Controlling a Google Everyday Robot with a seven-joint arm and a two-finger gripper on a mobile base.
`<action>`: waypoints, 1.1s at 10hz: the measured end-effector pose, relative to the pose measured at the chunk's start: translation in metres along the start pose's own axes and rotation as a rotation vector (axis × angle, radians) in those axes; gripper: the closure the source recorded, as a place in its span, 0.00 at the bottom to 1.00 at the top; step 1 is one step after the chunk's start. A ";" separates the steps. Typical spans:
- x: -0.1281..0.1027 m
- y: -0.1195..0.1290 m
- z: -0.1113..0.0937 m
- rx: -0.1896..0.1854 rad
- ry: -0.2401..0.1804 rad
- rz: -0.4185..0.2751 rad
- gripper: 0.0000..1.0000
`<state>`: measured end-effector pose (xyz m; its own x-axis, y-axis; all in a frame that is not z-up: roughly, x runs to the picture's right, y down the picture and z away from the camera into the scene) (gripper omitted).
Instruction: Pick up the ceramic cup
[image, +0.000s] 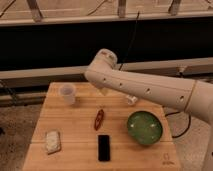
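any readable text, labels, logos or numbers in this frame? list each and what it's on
Nothing is legible.
Small dark mark at the table's near right corner: too blurred to read.
White object under the arm: no label can be made out.
Ceramic cup: no marking seen.
Gripper, mostly hidden under the arm, right of the ceramic cup: no text seen.

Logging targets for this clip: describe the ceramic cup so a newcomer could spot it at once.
On the wooden table, look to the far left corner, left of the robot's arm, whose gripper is hidden from view. The ceramic cup stands there alone: small, pale, handleless, unlike the big green bowl at the right or the flat black phone near the front edge.
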<state>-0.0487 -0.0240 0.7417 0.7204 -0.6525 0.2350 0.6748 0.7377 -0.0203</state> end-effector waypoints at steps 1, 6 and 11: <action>-0.009 -0.007 0.005 0.015 -0.017 -0.008 0.20; -0.023 -0.015 0.018 0.049 -0.073 -0.030 0.20; -0.040 -0.024 0.037 0.069 -0.151 -0.056 0.20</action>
<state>-0.1000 -0.0093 0.7688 0.6463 -0.6634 0.3771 0.6969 0.7144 0.0623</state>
